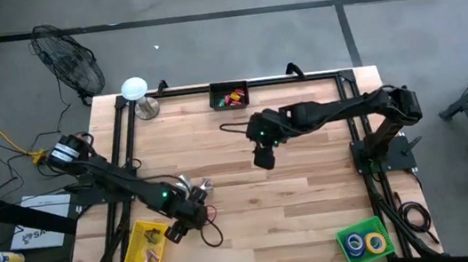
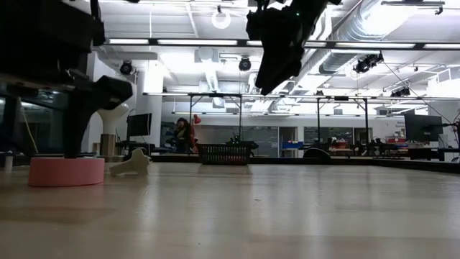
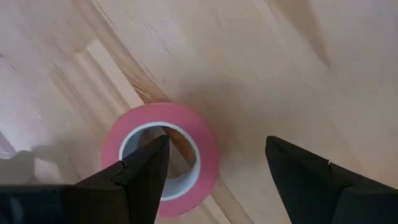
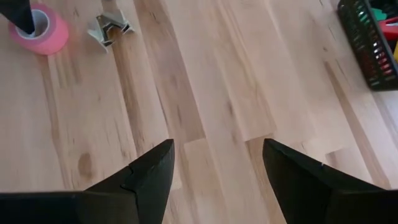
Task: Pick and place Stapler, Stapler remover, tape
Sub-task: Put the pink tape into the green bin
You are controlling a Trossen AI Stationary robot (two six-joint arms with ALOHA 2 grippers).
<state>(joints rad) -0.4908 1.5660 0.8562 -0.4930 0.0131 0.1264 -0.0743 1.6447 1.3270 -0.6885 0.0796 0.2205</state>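
We see the left gripper [image 3: 214, 171] jaws spread, one finger inside the pink tape [image 3: 160, 158]; the right gripper [image 4: 214, 171], jaws wide and empty, hangs well apart from it.

Pink tape [image 3: 160, 158], pale striped wooden table [image 3: 267, 68]

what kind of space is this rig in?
Probably a large open lab or workshop: exposed ceiling ducts, strip lights and workbenches behind the wooden table, with a floor fan beside it.

Pink tape [image 4: 39, 28] beside silver metal piece [image 4: 109, 28]; black basket [image 4: 371, 43] apart.
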